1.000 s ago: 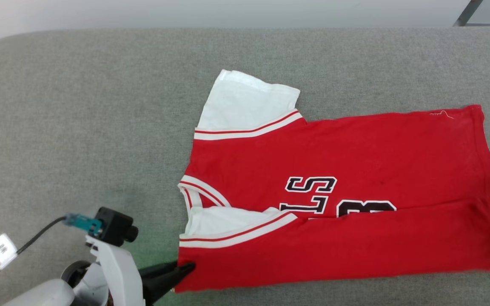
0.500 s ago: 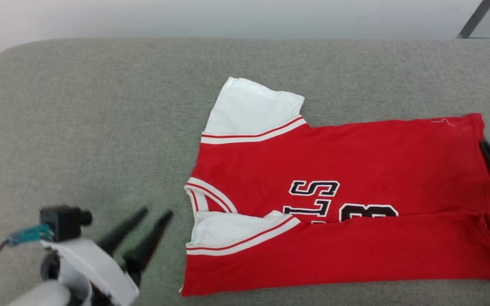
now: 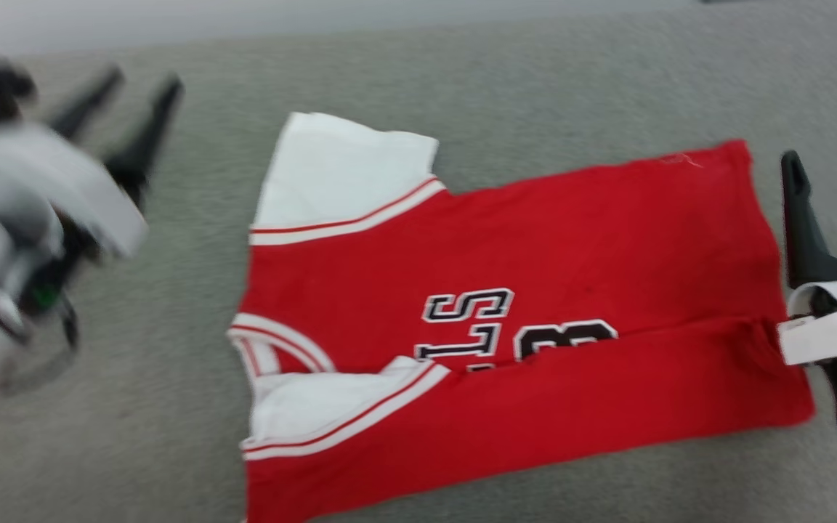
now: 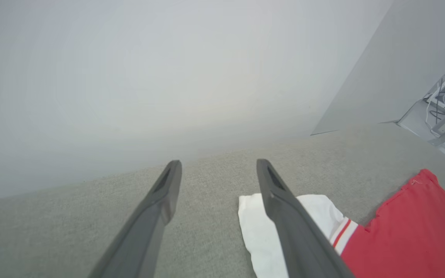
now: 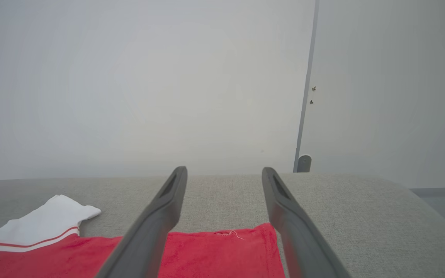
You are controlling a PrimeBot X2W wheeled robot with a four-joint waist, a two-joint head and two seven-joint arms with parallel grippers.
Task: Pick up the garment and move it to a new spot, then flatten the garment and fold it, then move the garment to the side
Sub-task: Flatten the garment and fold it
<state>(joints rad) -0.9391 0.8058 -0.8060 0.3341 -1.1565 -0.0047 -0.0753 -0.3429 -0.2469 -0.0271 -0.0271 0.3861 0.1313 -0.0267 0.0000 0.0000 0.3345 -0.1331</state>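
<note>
Garment (image 3: 535, 261): near edge folded over, flat on grey counter (image 3: 462, 87).
Left gripper (image 3: 142, 78): spread, empty, well apart from sleeve edge.
Right gripper (image 3: 824, 154): spread, empty, just beside hem.

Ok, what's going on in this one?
A two-armed robot is folding a red jersey on a grey surface. The jersey lies flat, its near long side folded over part of the chest print. Both pincers are open and hold nothing: the left pincer off the collar end, the right pincer by the hem.
</note>
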